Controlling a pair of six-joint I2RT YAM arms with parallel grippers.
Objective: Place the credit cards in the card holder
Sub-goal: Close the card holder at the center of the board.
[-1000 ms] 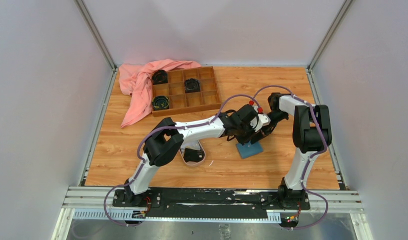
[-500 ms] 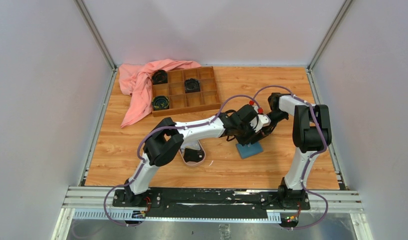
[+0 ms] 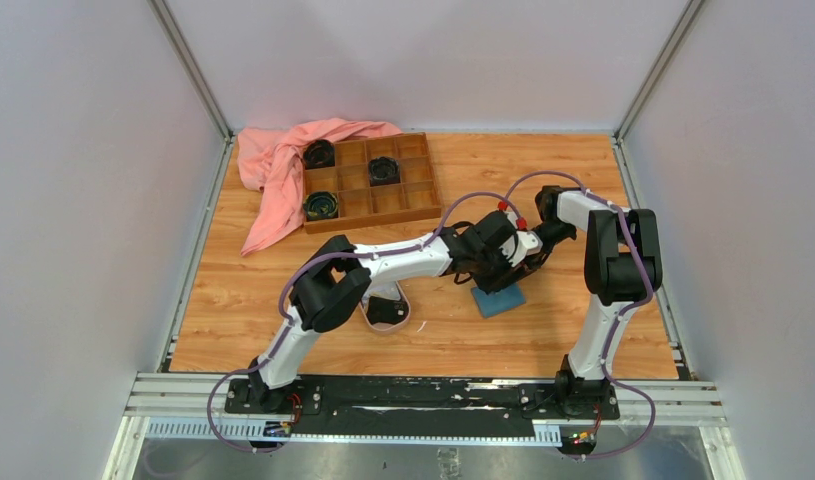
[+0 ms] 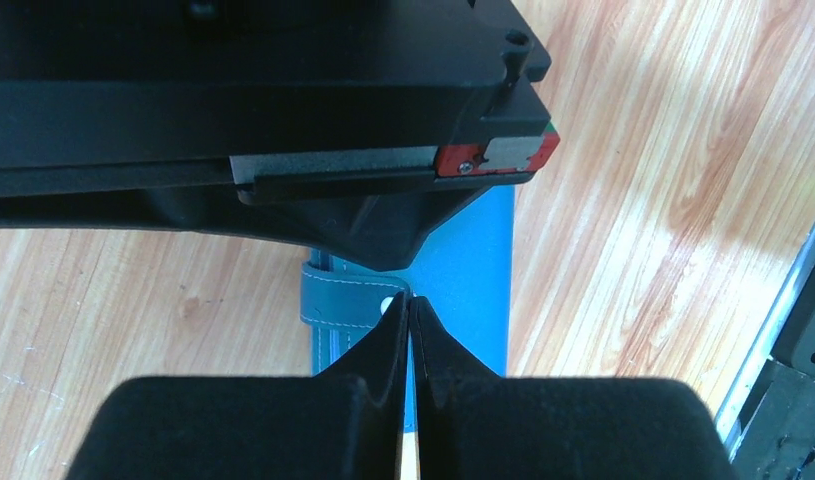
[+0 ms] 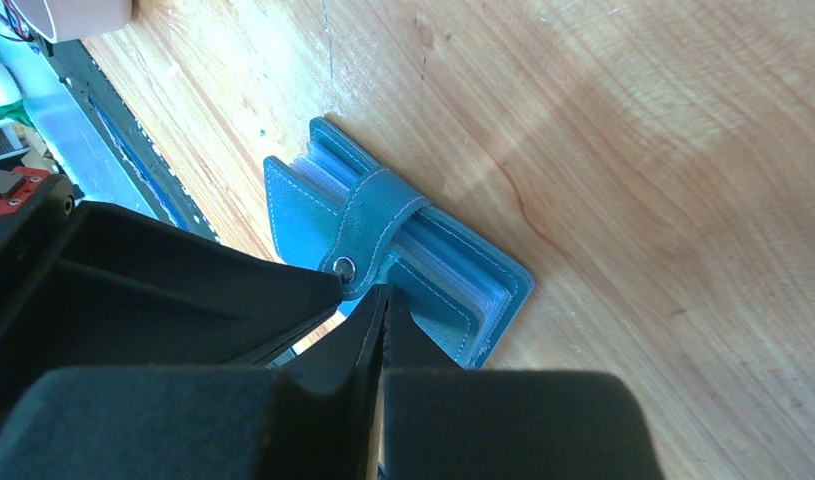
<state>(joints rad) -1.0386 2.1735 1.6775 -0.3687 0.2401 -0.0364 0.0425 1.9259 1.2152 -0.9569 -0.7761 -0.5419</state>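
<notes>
The blue card holder (image 3: 501, 299) lies folded on the wooden table, its snap tab (image 5: 378, 220) fastened over the pale slot edges. My left gripper (image 3: 510, 272) is shut with its tips right at the tab's snap (image 4: 393, 303); the wallet (image 4: 473, 270) shows beneath. My right gripper (image 3: 529, 264) is shut too, its tips (image 5: 386, 292) touching the wallet (image 5: 303, 210) beside the snap. Both hold nothing I can see. No loose credit cards show; a black item (image 3: 384, 310) lies in the pink dish, and I cannot tell what it is.
The pink oval dish (image 3: 404, 322) sits by the left arm's elbow. A brown wooden compartment tray (image 3: 373, 222) with black round things stands at the back left, a pink cloth (image 3: 273, 170) draped over its corner. Grey walls enclose the table.
The left arm's elbow has shifted slightly. Both grippers stay shut at the wallet, which has not moved.
</notes>
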